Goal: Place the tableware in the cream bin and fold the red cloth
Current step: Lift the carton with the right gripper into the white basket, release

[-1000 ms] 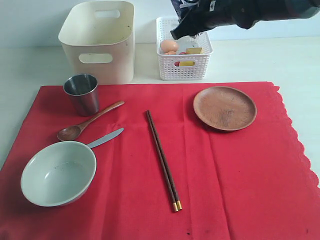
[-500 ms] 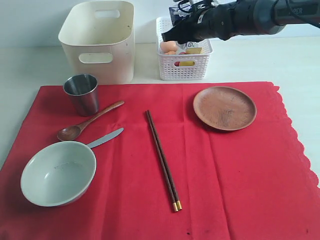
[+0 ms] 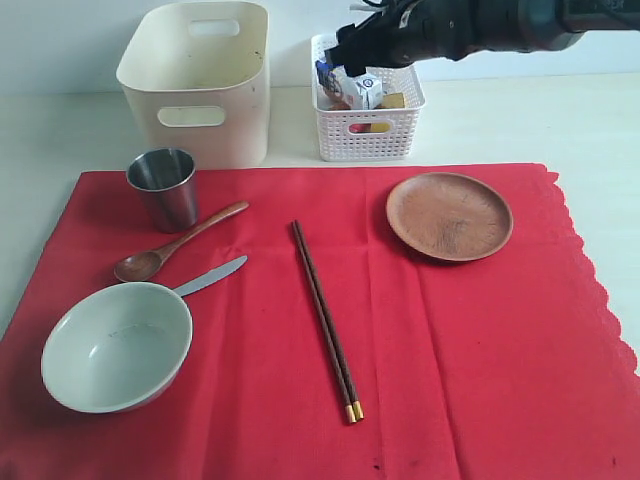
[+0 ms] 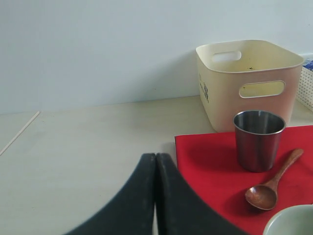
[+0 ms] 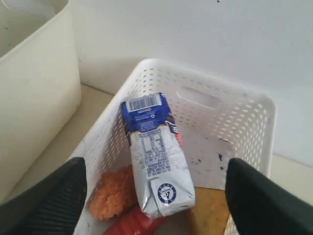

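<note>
Treat the task as not begun: the steel cup, wooden spoon, table knife, bowl, chopsticks and wooden plate all rest on the red cloth, which is spread unfolded on the desk, and the cream bin behind it shows no tableware. The right tool hangs wide apart and empty over the milk carton in the white basket; the left tool is pressed together, empty.

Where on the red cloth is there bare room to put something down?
Widest bare patch: red cloth right of the chopsticks, in front of the wooden plate. Narrower strip between chopsticks and knife. Crowded around cup, spoon, knife, bowl.
</note>
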You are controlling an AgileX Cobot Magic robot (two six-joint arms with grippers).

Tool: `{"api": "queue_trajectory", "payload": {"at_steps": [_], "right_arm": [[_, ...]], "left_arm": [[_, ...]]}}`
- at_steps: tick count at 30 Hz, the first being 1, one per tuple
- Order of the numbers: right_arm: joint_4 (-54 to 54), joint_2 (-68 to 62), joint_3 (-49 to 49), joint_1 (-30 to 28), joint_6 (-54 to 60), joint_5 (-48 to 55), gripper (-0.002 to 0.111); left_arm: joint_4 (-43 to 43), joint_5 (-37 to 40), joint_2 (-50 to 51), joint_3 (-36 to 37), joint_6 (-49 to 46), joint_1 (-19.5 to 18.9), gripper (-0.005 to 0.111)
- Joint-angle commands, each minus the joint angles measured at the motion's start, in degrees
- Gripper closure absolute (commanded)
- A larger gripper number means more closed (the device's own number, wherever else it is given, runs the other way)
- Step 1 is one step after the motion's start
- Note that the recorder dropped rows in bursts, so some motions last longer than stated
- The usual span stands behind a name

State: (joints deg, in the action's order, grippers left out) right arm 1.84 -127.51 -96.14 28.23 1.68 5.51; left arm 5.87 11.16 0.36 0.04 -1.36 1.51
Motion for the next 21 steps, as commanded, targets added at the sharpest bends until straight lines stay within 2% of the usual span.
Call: {"api": "queue_trajectory", "payload": {"at_steps": [1, 14, 21], "right_arm": [[0.0, 4.7, -0.4, -0.4, -0.4, 6.0, 0.033], [-2.6, 17.1, -0.4, -0.3, -1.7, 26.6, 0.033], [-9.8, 20.3, -0.4, -0.3, -1.7, 35.2, 0.033]], "left_arm": [[-0.3, -0.1, -0.4, 0.0, 0.0, 0.3, 0.106], [-0.3, -0.1, -0.4, 0.0, 0.0, 0.3, 0.106], [-0.3, -0.1, -0.4, 0.0, 0.0, 0.3, 0.106]]}}
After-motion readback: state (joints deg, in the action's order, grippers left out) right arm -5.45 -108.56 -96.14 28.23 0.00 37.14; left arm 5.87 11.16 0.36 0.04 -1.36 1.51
